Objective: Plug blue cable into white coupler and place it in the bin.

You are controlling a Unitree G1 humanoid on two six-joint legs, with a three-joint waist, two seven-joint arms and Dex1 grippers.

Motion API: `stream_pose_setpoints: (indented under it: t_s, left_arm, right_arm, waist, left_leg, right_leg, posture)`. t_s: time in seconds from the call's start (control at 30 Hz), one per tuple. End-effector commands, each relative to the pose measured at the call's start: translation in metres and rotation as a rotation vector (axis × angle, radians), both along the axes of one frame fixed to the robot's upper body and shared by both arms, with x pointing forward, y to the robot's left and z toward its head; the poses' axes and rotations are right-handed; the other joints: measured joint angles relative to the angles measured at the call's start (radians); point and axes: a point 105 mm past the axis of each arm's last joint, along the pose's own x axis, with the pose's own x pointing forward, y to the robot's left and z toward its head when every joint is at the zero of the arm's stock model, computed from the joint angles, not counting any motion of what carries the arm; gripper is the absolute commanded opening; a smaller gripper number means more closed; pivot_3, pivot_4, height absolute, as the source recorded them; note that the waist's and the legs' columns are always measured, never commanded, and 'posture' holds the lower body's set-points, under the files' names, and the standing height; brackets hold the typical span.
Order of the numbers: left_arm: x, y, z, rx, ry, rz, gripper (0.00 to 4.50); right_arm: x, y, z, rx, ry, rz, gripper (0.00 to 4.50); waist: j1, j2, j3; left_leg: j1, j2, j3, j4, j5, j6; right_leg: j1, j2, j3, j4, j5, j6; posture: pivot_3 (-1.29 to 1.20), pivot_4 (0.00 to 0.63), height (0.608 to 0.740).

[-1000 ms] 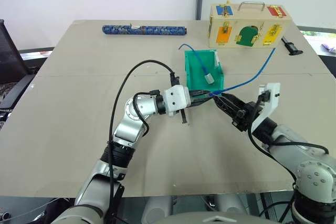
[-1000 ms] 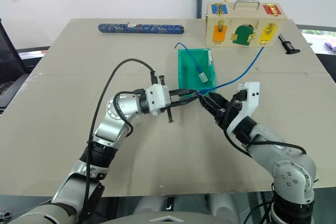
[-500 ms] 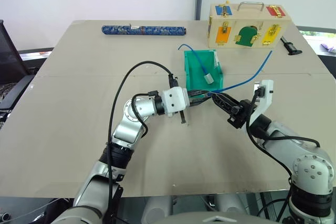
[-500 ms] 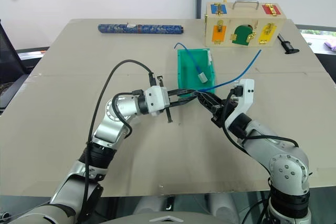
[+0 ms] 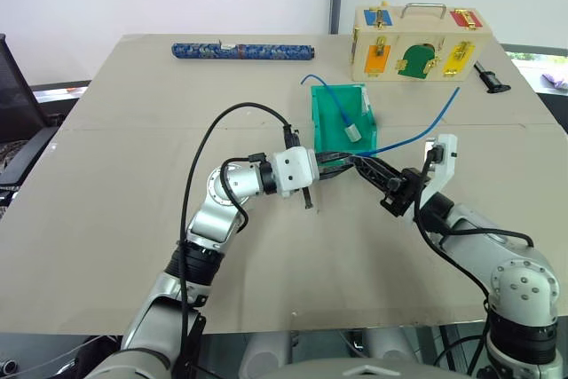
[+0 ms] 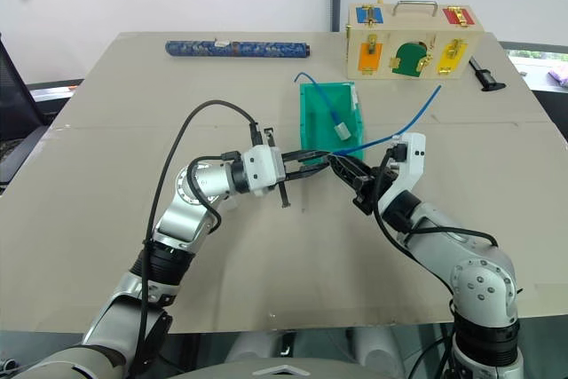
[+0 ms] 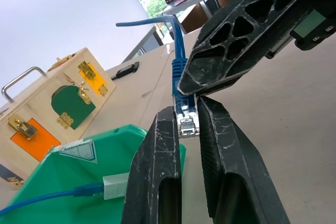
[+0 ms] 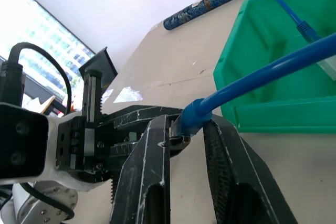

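Note:
The blue cable [image 5: 419, 136] arcs up from both grippers, which meet just in front of the teal bin [image 5: 317, 118]. My left gripper [image 7: 186, 112] points to the right and is shut on the cable's clear plug end [image 7: 188, 127]. My right gripper [image 8: 187, 125] faces it and is shut on the blue boot [image 8: 193, 115] just behind the plug. The two sets of fingertips almost touch. The white coupler is in the bin.
A second blue cable with the white coupler [image 5: 353, 132] lies inside the bin. Behind it stands a wooden box with coloured latched doors [image 5: 422, 42]. A blue patterned roll [image 5: 244, 49] lies at the far edge, and a black tool [image 5: 491, 77] at the far right.
My right gripper has closed onto the cable, rolled a little and edged toward the left gripper. The left gripper has kept still and shut.

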Motion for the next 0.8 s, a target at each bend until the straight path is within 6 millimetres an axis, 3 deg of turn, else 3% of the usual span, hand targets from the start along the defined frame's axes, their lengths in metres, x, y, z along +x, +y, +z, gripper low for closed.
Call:
stream_pose_setpoints:
  t_s: [0.03,0.5,0.53,0.57,0.8]
  left_arm:
    - [-0.0056,-0.0018,0.0111,-0.02,-0.042,-0.019,0.0]
    - [-0.0077,-0.0026,0.0074,-0.015,-0.037,-0.03,0.0]
    - [-0.0077,-0.0025,0.0074,-0.015,-0.037,-0.03,0.0]
    - [-0.0077,-0.0024,0.0074,-0.016,-0.036,-0.029,0.0]
    - [-0.0071,-0.001,0.0071,-0.018,-0.034,-0.024,0.0]
  right_arm:
    - [-0.0022,0.0019,0.0171,0.065,-0.052,0.004,0.81]
    - [-0.0026,0.0047,0.0154,0.094,-0.032,-0.005,0.81]
    - [-0.0026,0.0048,0.0154,0.094,-0.032,-0.005,0.27]
    - [-0.0027,0.005,0.0154,0.094,-0.032,-0.004,0.13]
    - [-0.0061,0.008,0.0134,0.074,-0.03,0.031,0.13]
  waist:
    - [0.0,0.0,0.0]
    - [0.0,0.0,0.0]
    - [0.0,0.0,0.0]
    - [0.0,0.0,0.0]
    - [0.0,0.0,0.0]
  left_leg:
    - [0.0,0.0,0.0,0.0,0.0,0.0]
    - [0.0,0.0,0.0,0.0,0.0,0.0]
    - [0.0,0.0,0.0,0.0,0.0,0.0]
    - [0.0,0.0,0.0,0.0,0.0,0.0]
    - [0.0,0.0,0.0,0.0,0.0,0.0]
  right_leg:
    - [0.0,0.0,0.0,0.0,0.0,0.0]
    - [0.0,0.0,0.0,0.0,0.0,0.0]
    - [0.0,0.0,0.0,0.0,0.0,0.0]
    - [0.0,0.0,0.0,0.0,0.0,0.0]
    - [0.0,0.0,0.0,0.0,0.0,0.0]
  posture:
    - [0.0,0.15,0.74]
    - [0.0,0.15,0.74]
    - [0.0,0.15,0.74]
    - [0.0,0.15,0.74]
    - [0.0,0.15,0.74]
